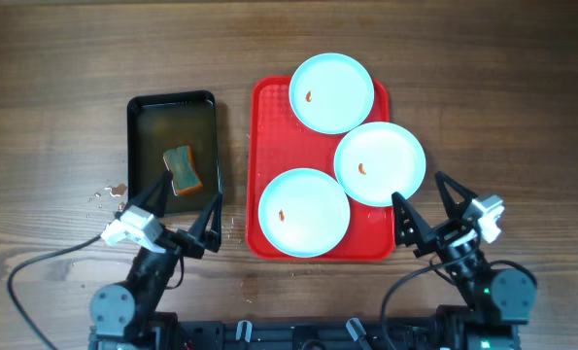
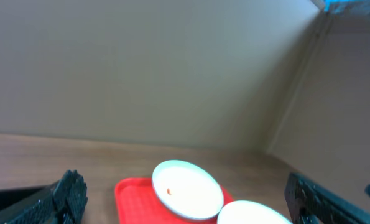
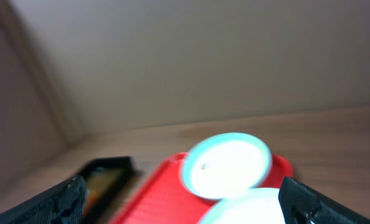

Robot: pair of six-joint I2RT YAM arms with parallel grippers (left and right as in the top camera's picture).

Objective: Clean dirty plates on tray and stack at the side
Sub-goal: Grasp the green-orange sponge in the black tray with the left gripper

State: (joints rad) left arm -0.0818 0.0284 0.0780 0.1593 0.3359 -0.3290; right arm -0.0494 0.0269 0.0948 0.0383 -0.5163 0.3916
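Three pale blue plates lie on the red tray (image 1: pixel 265 136): one at the far end (image 1: pixel 331 92), one at the right (image 1: pixel 379 163), one at the near left (image 1: pixel 304 212). Each has a small orange smear near its centre. My left gripper (image 1: pixel 175 212) is open and empty, near the table's front edge, by the black tray. My right gripper (image 1: pixel 430 209) is open and empty, just off the red tray's near right corner. The left wrist view shows the far plate (image 2: pixel 188 190) on the red tray (image 2: pixel 135 199). The right wrist view shows it too (image 3: pixel 227 163).
A black rectangular tray (image 1: pixel 172 146) with brownish water holds a sponge (image 1: pixel 182 169), left of the red tray. Water drops (image 1: pixel 109 194) lie on the wooden table by its near left corner. Black cables run along the front edge.
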